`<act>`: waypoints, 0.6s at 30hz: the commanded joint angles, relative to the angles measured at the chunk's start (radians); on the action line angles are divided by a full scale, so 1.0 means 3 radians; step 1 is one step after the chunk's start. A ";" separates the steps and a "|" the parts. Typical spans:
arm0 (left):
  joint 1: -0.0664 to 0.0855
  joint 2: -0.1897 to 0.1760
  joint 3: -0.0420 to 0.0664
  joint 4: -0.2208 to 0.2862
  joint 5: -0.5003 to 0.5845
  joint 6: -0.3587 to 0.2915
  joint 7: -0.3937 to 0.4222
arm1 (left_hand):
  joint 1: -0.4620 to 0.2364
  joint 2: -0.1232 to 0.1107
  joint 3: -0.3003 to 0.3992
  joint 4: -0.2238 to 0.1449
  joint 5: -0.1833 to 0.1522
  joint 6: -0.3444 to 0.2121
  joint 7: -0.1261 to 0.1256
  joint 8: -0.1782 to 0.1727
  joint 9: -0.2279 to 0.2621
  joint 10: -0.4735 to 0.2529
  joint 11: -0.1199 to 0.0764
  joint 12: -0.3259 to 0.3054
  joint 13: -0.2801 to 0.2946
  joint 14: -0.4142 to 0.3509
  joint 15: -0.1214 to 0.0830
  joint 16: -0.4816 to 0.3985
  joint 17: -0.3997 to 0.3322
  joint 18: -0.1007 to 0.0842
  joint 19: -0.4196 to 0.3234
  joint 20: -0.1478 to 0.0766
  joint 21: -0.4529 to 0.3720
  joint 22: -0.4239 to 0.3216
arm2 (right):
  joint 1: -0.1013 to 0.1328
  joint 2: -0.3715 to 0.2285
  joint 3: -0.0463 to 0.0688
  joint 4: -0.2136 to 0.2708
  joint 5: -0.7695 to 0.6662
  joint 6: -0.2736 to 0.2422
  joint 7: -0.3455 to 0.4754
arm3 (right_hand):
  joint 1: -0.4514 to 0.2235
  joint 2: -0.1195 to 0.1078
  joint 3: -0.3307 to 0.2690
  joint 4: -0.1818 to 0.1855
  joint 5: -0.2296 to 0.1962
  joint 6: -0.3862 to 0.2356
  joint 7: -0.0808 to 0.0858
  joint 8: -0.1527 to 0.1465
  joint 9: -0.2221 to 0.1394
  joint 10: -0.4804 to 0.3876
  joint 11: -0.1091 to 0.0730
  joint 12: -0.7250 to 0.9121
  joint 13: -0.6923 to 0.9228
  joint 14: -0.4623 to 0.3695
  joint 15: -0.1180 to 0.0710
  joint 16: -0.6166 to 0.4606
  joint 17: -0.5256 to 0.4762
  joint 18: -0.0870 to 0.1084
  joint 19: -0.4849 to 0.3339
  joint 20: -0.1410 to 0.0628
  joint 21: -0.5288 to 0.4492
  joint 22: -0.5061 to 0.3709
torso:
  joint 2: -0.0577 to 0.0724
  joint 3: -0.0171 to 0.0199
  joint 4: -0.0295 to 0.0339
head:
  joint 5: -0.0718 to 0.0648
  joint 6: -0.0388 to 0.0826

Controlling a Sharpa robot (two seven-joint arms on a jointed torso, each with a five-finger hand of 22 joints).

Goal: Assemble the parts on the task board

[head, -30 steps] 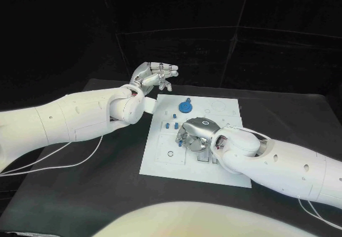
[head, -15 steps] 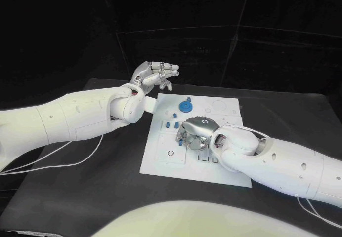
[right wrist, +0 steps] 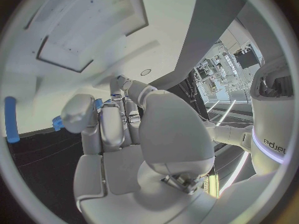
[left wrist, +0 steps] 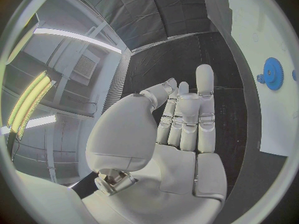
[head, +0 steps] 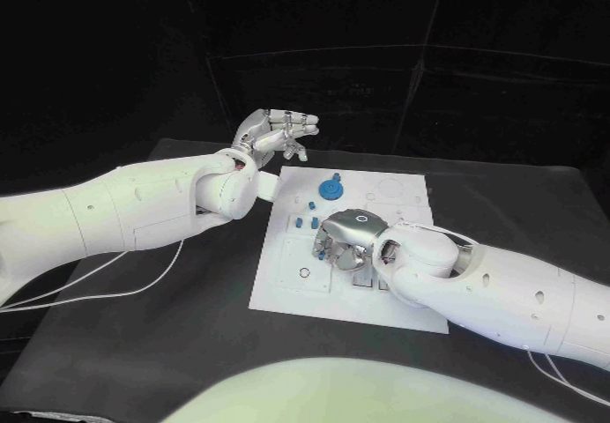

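Right hand (head: 345, 236) sits over the middle of the white rectangular task board (head: 286, 291), fingers curled on a small blue plastic part (right wrist: 94, 104). Versus a second ago it has barely shifted, so my read: mid-placement, fine alignment, part not seated yet. Loose blue peg (right wrist: 10, 119) lies on the board just beside that hand; several short blue pegs (head: 304, 222) stand near it. Round blue gear (head: 331, 189) sits toward the board's far end. Left hand (head: 272, 133) hovers off the board's far-left corner, fingers curled in, holding nothing, unchanged.
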 commanded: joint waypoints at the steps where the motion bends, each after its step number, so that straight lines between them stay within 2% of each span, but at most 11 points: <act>1: 0.0006 0.0001 0.0002 -0.0002 0.0008 0.0046 0.0002 | -0.0009 -0.0012 -0.0021 0.0007 0.0019 -0.0025 -0.0009 -0.0014 -0.0005 -0.0026 -0.0007 0.0020 -0.0003 -0.0004 0.0011 0.0019 0.0003 0.0017 -0.0015 0.0001 -0.0019 -0.0005 | -0.0003 -0.0006 -0.0005 0.0005 -0.0044 0.0125 -0.0024 | -0.0040 0.0009 0.0016 0.0008 0.0015 -0.0002 0.0016 0.0020 -0.0002 0.0028 0.0002 -0.0021 0.0006 0.0135 -0.0004 0.0019 0.0005 -0.0048 0.0002 0.0003 0.0013 0.0006 | -0.0001 0.0002 0.0001 | 0.0000 0.0002; 10: 0.0006 0.0002 0.0002 -0.0010 0.0008 0.0047 -0.0005 | -0.0009 -0.0012 -0.0021 0.0007 0.0019 -0.0025 -0.0009 -0.0014 -0.0005 -0.0026 -0.0007 0.0020 -0.0003 -0.0004 0.0011 0.0019 0.0003 0.0017 -0.0015 0.0001 -0.0019 -0.0005 | -0.0003 -0.0020 -0.0005 0.0018 -0.0045 0.0091 -0.0028 | -0.0065 -0.0006 0.0003 0.0009 0.0015 -0.0010 0.0016 0.0013 -0.0004 0.0022 0.0003 -0.0033 0.0006 0.0134 -0.0003 0.0021 0.0004 -0.0047 -0.0003 0.0005 0.0014 0.0006 | 0.0001 0.0001 0.0000 | 0.0000 0.0006; 12: 0.0006 0.0002 0.0002 -0.0011 0.0008 0.0047 -0.0006 | -0.0009 -0.0012 -0.0021 0.0007 0.0019 -0.0025 -0.0009 -0.0014 -0.0005 -0.0026 -0.0007 0.0020 -0.0003 -0.0004 0.0011 0.0019 0.0003 0.0017 -0.0015 0.0001 -0.0019 -0.0005 | -0.0003 -0.0022 -0.0005 0.0016 -0.0041 0.0070 -0.0030 | -0.0096 -0.0018 -0.0005 0.0017 0.0023 -0.0058 0.0031 -0.0016 -0.0015 -0.0026 0.0016 -0.0068 -0.0004 0.0134 0.0008 0.0029 0.0011 -0.0047 -0.0010 0.0009 0.0013 0.0002 | 0.0001 0.0001 -0.0001 | -0.0001 0.0007; 14: 0.0006 0.0001 0.0002 -0.0012 0.0008 0.0047 -0.0008 | -0.0009 -0.0012 -0.0021 0.0007 0.0019 -0.0025 -0.0009 -0.0014 -0.0005 -0.0026 -0.0007 0.0020 -0.0003 -0.0004 0.0011 0.0019 0.0003 0.0017 -0.0015 0.0001 -0.0019 -0.0005 | -0.0003 -0.0023 -0.0005 0.0012 -0.0025 0.0033 -0.0027 | -0.0157 -0.0054 -0.0018 0.0036 0.0049 -0.0183 0.0083 -0.0088 -0.0036 -0.0196 0.0071 -0.0171 -0.0038 0.0126 0.0049 0.0021 -0.0004 -0.0040 -0.0042 0.0030 -0.0024 -0.0059 | -0.0001 -0.0001 -0.0001 | -0.0003 0.0008; 16: 0.0006 0.0001 0.0002 -0.0012 0.0008 0.0048 -0.0010 | -0.0009 -0.0012 -0.0021 0.0007 0.0019 -0.0025 -0.0009 -0.0014 -0.0005 -0.0026 -0.0007 0.0020 -0.0003 -0.0004 0.0011 0.0019 0.0003 0.0017 -0.0015 0.0001 -0.0019 -0.0005 | -0.0003 -0.0022 -0.0005 0.0009 -0.0008 -0.0003 -0.0020 | -0.0212 -0.0108 -0.0037 0.0049 0.0062 -0.0330 0.0153 -0.0153 -0.0043 -0.0412 0.0146 -0.0276 -0.0058 0.0076 0.0110 -0.0081 -0.0140 -0.0011 -0.0128 0.0065 -0.0149 -0.0254 | -0.0001 -0.0001 0.0000 | -0.0004 0.0010; 18: 0.0006 0.0001 0.0002 -0.0012 0.0008 0.0050 -0.0013 | -0.0009 -0.0012 -0.0021 0.0007 0.0019 -0.0025 -0.0009 -0.0014 -0.0005 -0.0026 -0.0007 0.0020 -0.0003 -0.0004 0.0011 0.0019 0.0003 0.0017 -0.0015 0.0001 -0.0019 -0.0005 | -0.0003 -0.0022 -0.0005 0.0006 0.0004 -0.0052 -0.0015 | -0.0236 -0.0156 -0.0062 0.0045 0.0062 -0.0490 0.0170 -0.0158 -0.0043 -0.0594 0.0192 -0.0341 -0.0054 0.0005 0.0147 -0.0209 -0.0309 0.0030 -0.0237 0.0100 -0.0307 -0.0490 | -0.0001 -0.0001 0.0002 | -0.0007 0.0011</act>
